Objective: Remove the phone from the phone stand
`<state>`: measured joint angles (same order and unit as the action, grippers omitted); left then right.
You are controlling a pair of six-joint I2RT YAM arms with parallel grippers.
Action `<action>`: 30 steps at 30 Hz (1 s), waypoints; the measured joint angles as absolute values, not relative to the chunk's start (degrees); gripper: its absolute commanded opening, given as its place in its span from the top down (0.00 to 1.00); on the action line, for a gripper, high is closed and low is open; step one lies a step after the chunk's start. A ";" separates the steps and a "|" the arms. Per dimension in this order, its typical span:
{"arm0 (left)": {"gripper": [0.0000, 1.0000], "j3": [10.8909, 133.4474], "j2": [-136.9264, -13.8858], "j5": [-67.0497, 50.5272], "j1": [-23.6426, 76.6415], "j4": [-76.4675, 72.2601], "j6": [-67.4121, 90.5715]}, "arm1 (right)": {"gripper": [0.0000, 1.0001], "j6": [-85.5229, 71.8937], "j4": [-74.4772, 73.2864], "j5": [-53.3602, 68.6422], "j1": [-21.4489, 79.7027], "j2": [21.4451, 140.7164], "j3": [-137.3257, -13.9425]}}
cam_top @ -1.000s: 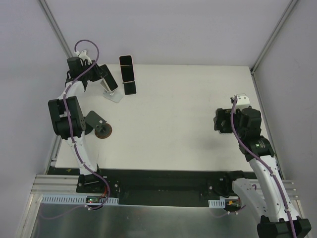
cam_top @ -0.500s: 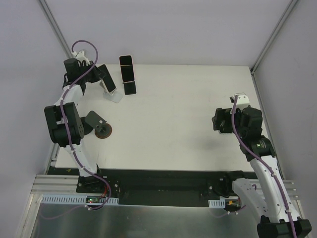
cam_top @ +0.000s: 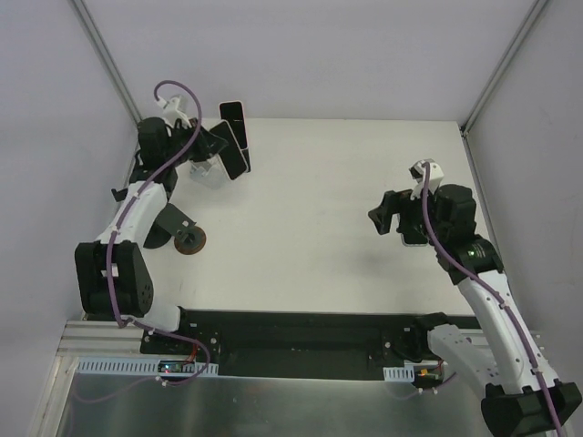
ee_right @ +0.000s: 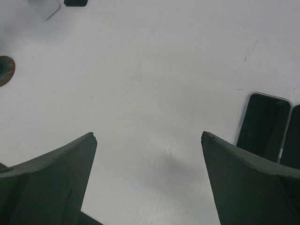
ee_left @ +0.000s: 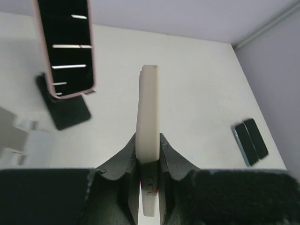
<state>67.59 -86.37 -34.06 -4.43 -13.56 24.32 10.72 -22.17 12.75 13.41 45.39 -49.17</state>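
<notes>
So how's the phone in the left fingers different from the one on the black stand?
The held phone sits edge-on in the left fingers; the other phone leans on its black stand. The held phone shows a cream edge, the other a pink rim and dark screen.

Matt cream-cased phone (ee_left: 149, 117), glossy black screen (ee_left: 65, 47); matt white table (ee_left: 197, 84)

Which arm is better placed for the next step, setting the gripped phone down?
Left. The left gripper is shut on the phone, held edge-up above the table. The right gripper is open and empty, over the table's right side.
</notes>
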 measured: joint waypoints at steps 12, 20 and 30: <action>1.00 53.17 -77.23 -29.36 16.12 -13.21 33.41 | 0.04 5.32 -18.70 8.60 30.59 55.09 -52.97; 1.00 49.45 -70.59 -24.16 23.66 -13.69 37.91 | 0.04 -0.75 -14.15 2.13 43.03 63.31 -56.55; 1.00 45.43 -67.83 -19.84 29.71 -13.34 41.25 | 0.04 -5.19 -10.37 -5.19 54.11 73.47 -62.52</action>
